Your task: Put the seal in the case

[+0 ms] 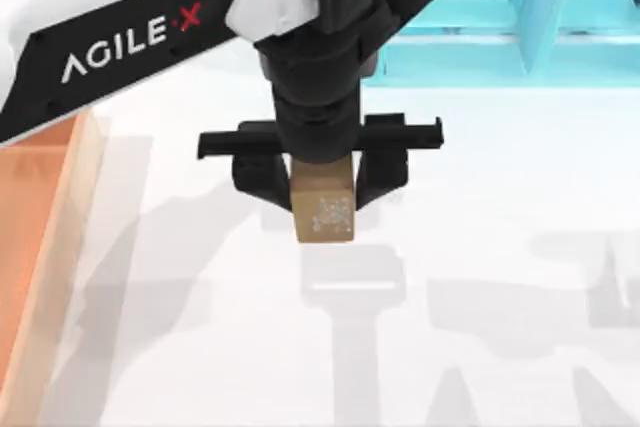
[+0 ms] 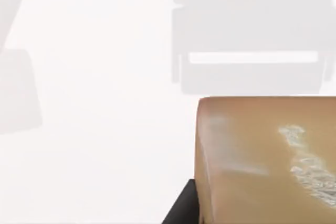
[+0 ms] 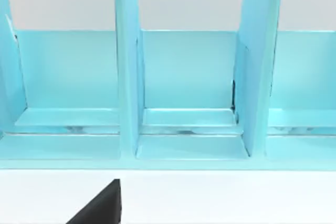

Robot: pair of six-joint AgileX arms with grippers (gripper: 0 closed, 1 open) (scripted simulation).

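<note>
While left gripper hangs over white table, fingers clamped on seal, seal sits raised above tabletop, speckled carved face toward top camera, own shadow on table below. Orange wooden case at table's left edge, well apart from seal; interior partly visible. Light-blue divided rack along far edge, compartments bare in right wrist view. Left wrist view: seal close up. Right gripper's state: cannot tell.
</note>
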